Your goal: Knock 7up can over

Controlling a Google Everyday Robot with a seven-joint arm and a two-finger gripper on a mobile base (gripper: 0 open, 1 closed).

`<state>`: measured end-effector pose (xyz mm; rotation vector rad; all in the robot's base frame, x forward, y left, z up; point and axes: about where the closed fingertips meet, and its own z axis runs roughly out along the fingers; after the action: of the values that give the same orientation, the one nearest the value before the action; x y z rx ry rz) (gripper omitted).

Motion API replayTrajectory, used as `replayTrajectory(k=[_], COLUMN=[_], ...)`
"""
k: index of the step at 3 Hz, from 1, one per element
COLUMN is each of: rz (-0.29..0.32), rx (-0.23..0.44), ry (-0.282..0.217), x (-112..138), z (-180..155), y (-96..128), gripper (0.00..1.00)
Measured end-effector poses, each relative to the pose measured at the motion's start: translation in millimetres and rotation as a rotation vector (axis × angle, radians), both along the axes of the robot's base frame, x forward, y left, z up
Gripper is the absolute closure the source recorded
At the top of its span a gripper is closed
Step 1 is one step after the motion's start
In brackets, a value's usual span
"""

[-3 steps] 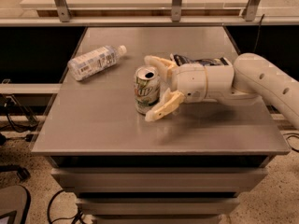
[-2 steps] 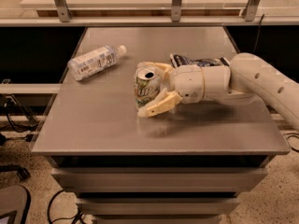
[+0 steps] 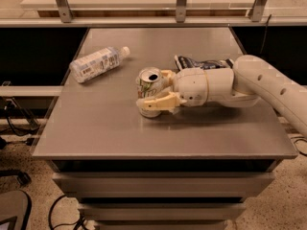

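Grey brushed metal makes the table (image 3: 96, 138), smooth and matt along its near edge. In the middle is the 7up can (image 3: 146, 86), a small cylinder, white and green, with a silver top and an open mouth, on its base and not yet fallen. The gripper (image 3: 153, 92), of rounded cream plastic, has its fingers closing around the can, and the near finger (image 3: 162, 102) crosses the can's lower side. A second ago this finger was further right. Behind lies a dark crinkled snack bag (image 3: 199, 63). Far left, a clear plastic bottle (image 3: 96, 63) lies on its side.
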<state>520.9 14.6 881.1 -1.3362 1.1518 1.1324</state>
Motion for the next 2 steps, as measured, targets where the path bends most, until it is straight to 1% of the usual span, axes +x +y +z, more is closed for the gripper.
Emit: replayTrajectory(k=[1, 2], rz=[0.008, 0.018], rx=[-0.025, -0.102], ry=[-0.011, -0.059], x=[3.7, 8.8], z=[0.5, 8.8], y=[-3.5, -9.9], gripper=[0.88, 1.00])
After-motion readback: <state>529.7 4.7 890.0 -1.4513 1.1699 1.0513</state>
